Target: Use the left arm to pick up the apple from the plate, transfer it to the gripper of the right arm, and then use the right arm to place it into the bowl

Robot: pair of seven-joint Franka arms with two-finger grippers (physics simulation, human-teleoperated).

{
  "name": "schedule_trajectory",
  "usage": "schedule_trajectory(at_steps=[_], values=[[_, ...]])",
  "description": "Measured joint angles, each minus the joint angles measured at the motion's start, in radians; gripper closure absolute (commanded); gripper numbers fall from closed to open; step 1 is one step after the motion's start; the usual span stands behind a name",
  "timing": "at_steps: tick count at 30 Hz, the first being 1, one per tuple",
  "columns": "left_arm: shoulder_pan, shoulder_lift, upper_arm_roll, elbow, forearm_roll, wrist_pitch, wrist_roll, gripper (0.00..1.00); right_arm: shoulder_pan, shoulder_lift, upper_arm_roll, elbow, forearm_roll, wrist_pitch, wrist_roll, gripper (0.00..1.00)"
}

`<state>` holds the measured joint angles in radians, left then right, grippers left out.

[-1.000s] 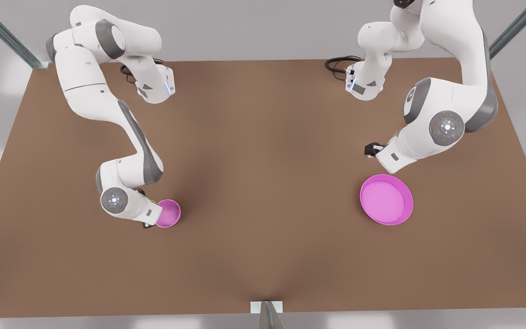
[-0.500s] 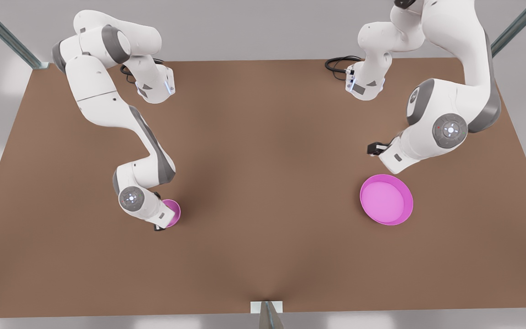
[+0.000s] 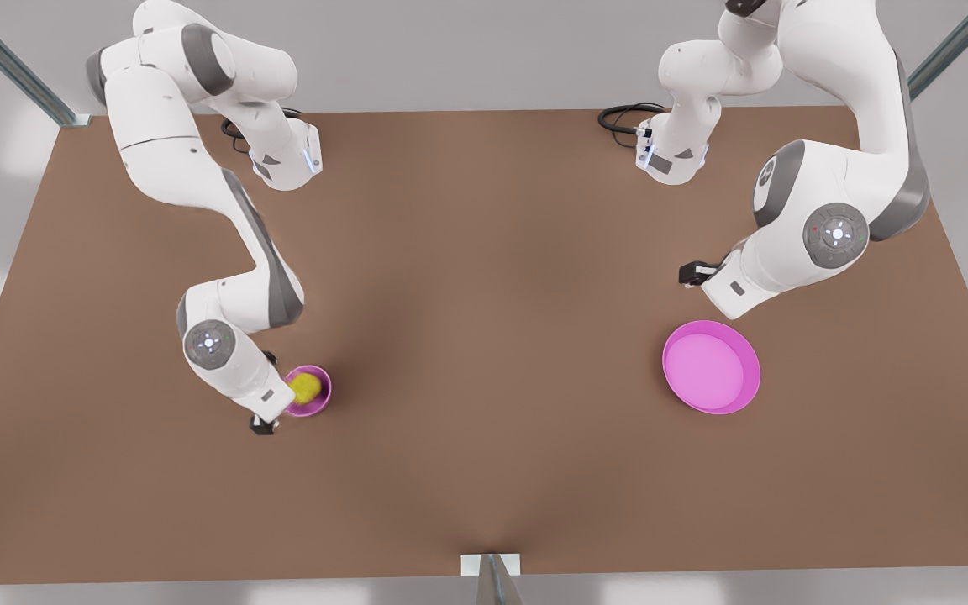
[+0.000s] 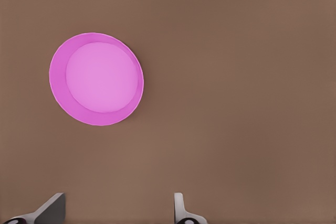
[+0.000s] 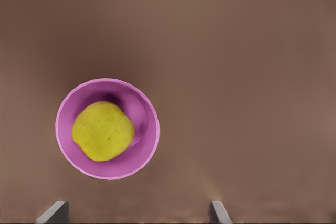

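Apple (image 5: pixel 103 131) sits in the bowl (image 5: pixel 142 153), which rests on the counter (image 3: pixel 484 336). My right claw (image 5: pixel 139 214) hangs above, bowl and apple just off its centerline, fingers (image 5: pixel 53 212) spread wide, holding nothing. My left claw (image 4: pixel 115 211) hovers high beside the plate (image 4: pixel 60 93), fingers wide apart, gripping nothing. Plate is well apart from the bowl.

Both arms are glossy white, built of rounded segments with grey bands at the joints. Each has a grey round cap with a small glowing light at its centre. Black cables loop at each base by the table's far edge. The fingertips seen from the wrists are pale grey.
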<state>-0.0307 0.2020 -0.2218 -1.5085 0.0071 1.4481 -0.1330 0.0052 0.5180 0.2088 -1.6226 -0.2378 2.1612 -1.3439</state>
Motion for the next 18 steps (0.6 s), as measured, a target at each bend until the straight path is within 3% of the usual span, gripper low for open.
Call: schedule_trajectory(at_steps=[7, 12, 18], values=[[0.000, 0.000, 0.000, 0.032, 0.000, -0.018, -0.001, 0.00, 0.052, -0.163, -0.288, 0.147, 0.055, -0.275, 0.255, 0.00], [-0.003, 0.003, -0.002, 0.034, -0.013, -0.055, -0.003, 0.00, 0.054, -0.340, -0.312, 0.163, 0.142, -0.476, 0.504, 0.00], [0.010, 0.004, -0.001, 0.033, -0.023, -0.095, -0.004, 0.00, 0.030, -0.397, -0.309, 0.127, 0.194, -0.595, 0.746, 0.00]])
